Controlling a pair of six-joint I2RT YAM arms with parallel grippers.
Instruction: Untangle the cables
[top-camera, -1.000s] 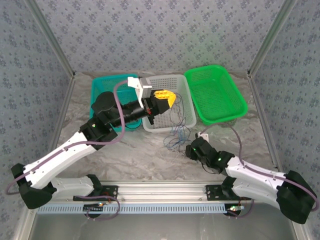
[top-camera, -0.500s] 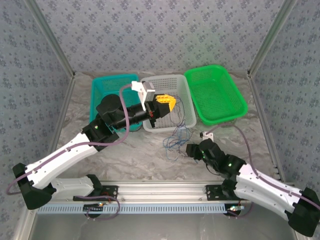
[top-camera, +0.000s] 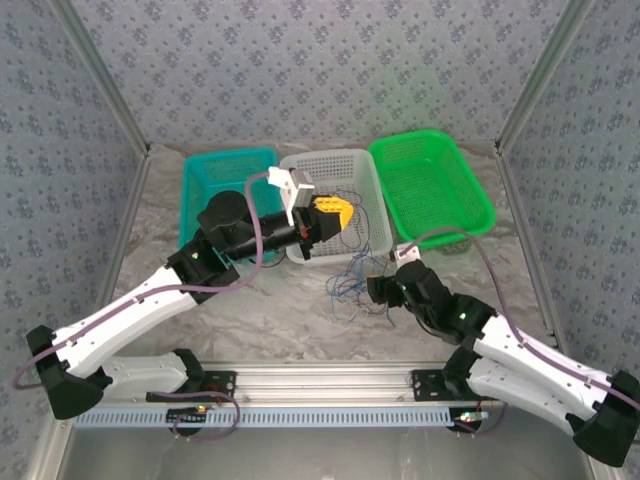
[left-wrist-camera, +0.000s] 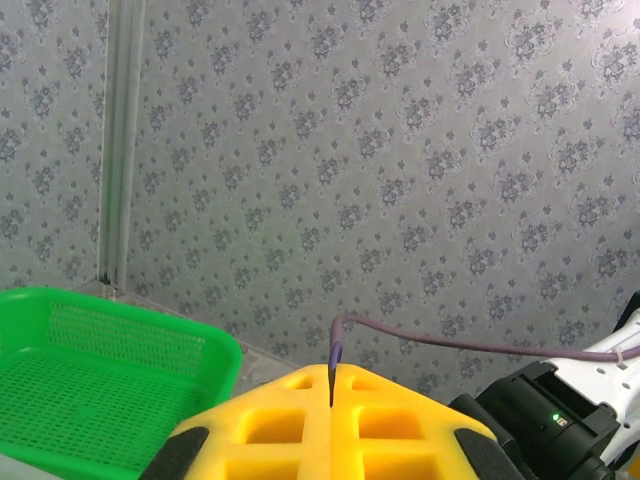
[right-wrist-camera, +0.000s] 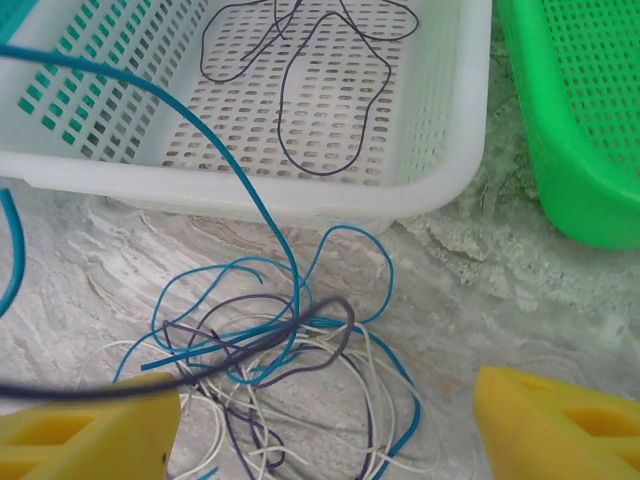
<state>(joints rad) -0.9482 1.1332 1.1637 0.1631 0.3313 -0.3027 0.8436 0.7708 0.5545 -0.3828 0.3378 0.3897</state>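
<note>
Tangled cables (right-wrist-camera: 290, 340) in blue, white and dark purple lie in a loose heap of curls on the marbled worktop (right-wrist-camera: 520, 300), just in front of the white basket (right-wrist-camera: 440, 190); the heap has no single long axis. It sits right between and ahead of the yellow fingers (right-wrist-camera: 560, 425) of the right gripper (right-wrist-camera: 325, 425), which stands wide open low over the worktop with nothing clamped. One dark purple strand runs leftward across the top of its left finger. A blue strand climbs out of the heap, up and to the left over the basket's near rim. Inside the white basket a dark purple wire lies in long loops running front to back. Above that basket's near left part, the left gripper (top-camera: 330, 212) hangs raised with its yellow fingers pressed together, a thin dark strand pinched at their seam, and several cables trail from it down toward the heap. A teal basket (top-camera: 215, 170) and a green basket (top-camera: 430, 185) flank the white one.
</note>
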